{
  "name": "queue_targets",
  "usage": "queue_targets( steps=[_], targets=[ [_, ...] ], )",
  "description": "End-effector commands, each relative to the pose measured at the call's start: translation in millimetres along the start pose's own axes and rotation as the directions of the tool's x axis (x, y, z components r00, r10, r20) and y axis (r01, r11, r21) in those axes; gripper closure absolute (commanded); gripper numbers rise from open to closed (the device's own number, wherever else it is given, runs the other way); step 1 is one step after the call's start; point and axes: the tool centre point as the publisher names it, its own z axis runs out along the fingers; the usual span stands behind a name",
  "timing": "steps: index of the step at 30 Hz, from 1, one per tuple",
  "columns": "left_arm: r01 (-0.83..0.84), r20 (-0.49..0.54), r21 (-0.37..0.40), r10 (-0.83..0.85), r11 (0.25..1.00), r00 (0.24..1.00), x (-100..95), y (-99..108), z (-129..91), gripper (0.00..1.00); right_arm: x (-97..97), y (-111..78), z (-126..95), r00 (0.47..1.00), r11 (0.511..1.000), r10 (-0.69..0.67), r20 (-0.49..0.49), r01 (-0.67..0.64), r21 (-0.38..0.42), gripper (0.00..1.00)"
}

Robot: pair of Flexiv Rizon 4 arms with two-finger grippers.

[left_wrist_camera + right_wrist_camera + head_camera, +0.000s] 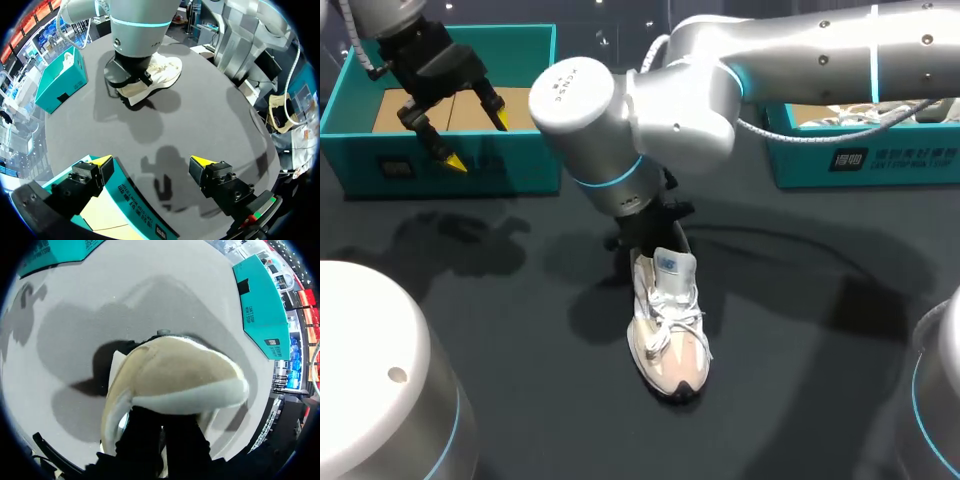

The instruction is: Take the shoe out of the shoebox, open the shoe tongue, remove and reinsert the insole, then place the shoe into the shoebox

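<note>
**Left gripper** [152, 162]: the fingers are spread wide and hold nothing. One yellow tip hangs over the shoebox [520, 165], a teal carton with a tan inner floor, just inside its front wall. The other tip hangs past that wall, over the dark table [800, 330]. Whether either tip touches the carton cannot be told.

**Shoe** [670, 325]: it stands upright on its sole on the table near the middle, outside the shoebox and well ahead of the left fingers. It is cream and white with a pinkish toe and a dark outsole. The white laces are threaded and lie across the upper. The tongue stands up at the throat. The toe points away from the shoebox.

**Right gripper** [650, 240]: the right arm comes in from its side and reaches past the middle. The gripper is down at the heel end of the shoe, against the collar. In the right wrist view the beige heel and its pale sole band lie immediately ahead of the gripper and hide its working end. It is shut; whether it holds a thin part of the shoe cannot be told.

**Second teal box** [860, 165]: it sits well apart from the shoe, on the right arm's side. White laces show inside it.
</note>
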Motion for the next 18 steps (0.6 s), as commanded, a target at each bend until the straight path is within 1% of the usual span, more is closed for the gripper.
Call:
queue_targets(
  steps=[1,4,7,10,13,16,18],
  targets=[
    [-0.001,0.0,-0.002,0.001,1.0,1.0,1.0,0,0,0.0,-3.5,-3.1,-1,0.998,0.998,-0.004,-0.055,0.001,-0.058,1.0],
    [-0.001,0.0,-0.002,0.001,1.0,1.0,1.0,0,0,0.0,-6.6,-4.7,-22,0.999,0.997,0.012,0.035,-0.009,-0.081,1.0],
    [-0.001,0.0,-0.002,0.001,1.0,1.0,1.0,0,0,0.0,-8.7,-6.4,-35,0.991,0.998,0.036,0.13,-0.028,-0.064,1.0],
    [-0.001,0.0,-0.002,0.001,1.0,1.0,1.0,0,0,0.0,-9.7,-7.3,-37,0.984,0.998,0.045,0.172,-0.038,-0.04,1.0],
    [-0.001,0.0,-0.002,0.001,1.0,1.0,1.0,0,0,0.0,-10.2,-8.3,-34,0.98,0.999,0.049,0.192,-0.045,-0.026,1.0],
    [-0.001,0.0,-0.002,0.001,1.0,1.0,1.0,0,0,0.0,-11.0,-10.1,-25,0.976,0.998,0.054,0.212,-0.056,0.005,1.0],
    [-0.001,0.0,-0.002,0.001,1.0,1.0,1.0,0,0,0.0,-12.5,-12.2,-18,0.976,0.998,0.056,0.208,-0.06,0.013,1.0]
  ],
)
